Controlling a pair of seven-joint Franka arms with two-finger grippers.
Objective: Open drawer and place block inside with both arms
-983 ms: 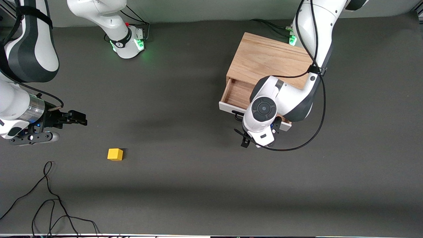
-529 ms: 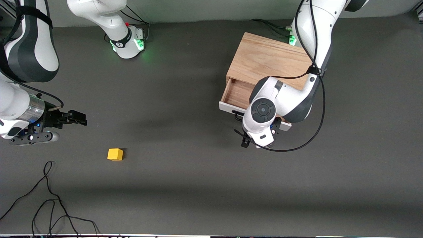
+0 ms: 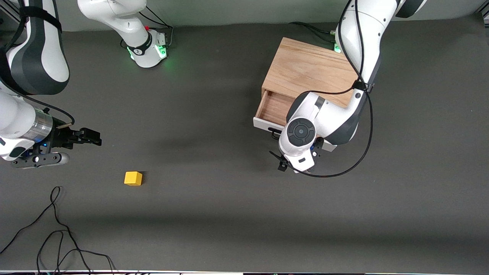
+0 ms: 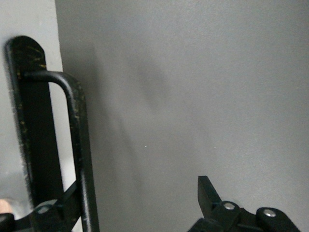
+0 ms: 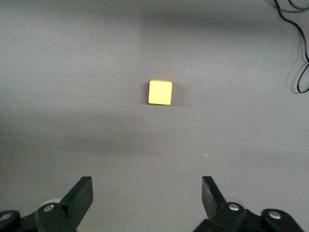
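One drawer (image 3: 273, 109) is standing partly pulled out of its cabinet (image 3: 309, 70); the left gripper (image 4: 130, 212), jaws spread, is sitting at the handle (image 4: 77, 145), gripping nothing. One block (image 3: 133, 178) is lying on the table (image 3: 229, 214) toward the right arm's end. The right gripper (image 5: 145, 198) is hanging released over the table near it. Judging next: descend and clasp the cube.

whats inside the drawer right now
The open drawer shows only bare wood floor where visible. The left arm's wrist covers the rest. The block lies on the table toward the right arm's end.
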